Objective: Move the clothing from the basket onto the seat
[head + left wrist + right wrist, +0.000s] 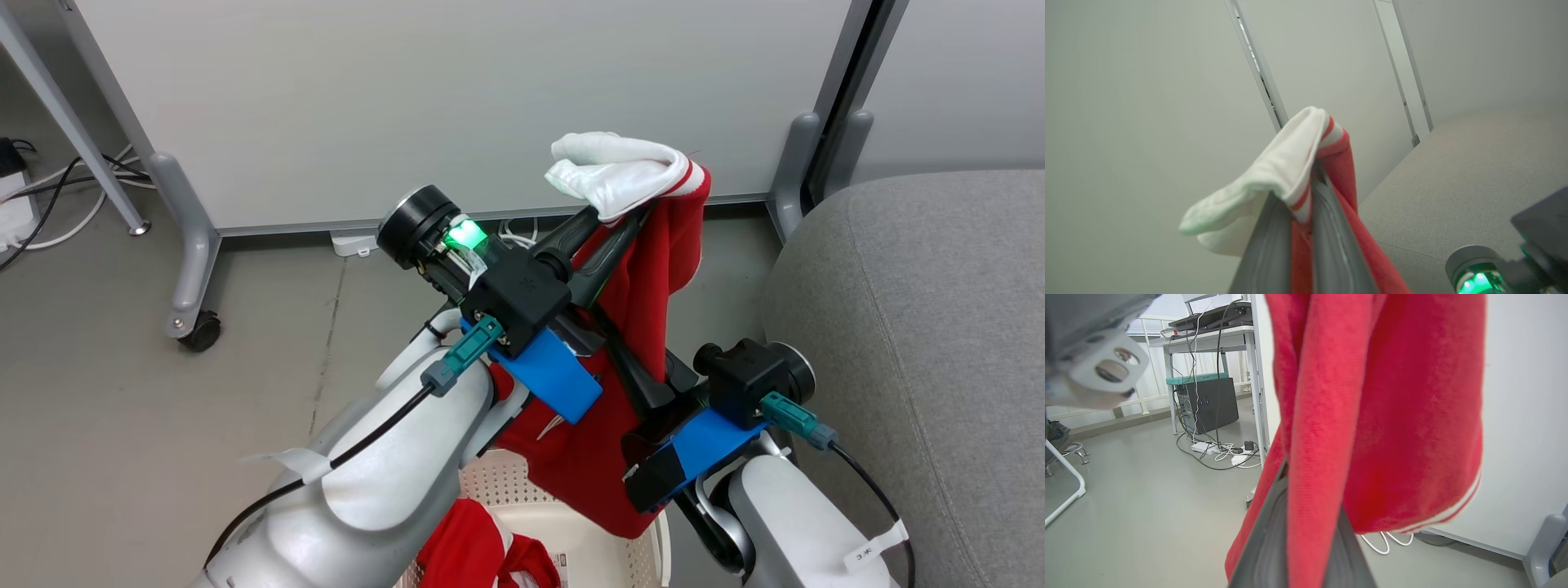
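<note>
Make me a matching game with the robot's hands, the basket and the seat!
1 left hand
2 right hand
3 basket
4 seat

A grey, on the right
B pinches the white cuff of the lifted garment
C holds a second red garment
D pinches the lifted garment's red part

Pairs: 1-B, 2-D, 3-C, 4-A

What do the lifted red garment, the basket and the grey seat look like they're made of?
The garment looks like soft fleece or brushed knit, matte: fuzzy nap shows close up. The basket is likely moulded plastic, cream, smooth, with rows of holes. The seat seems grey woven upholstery cloth, matte, with a stitched seam.
</note>
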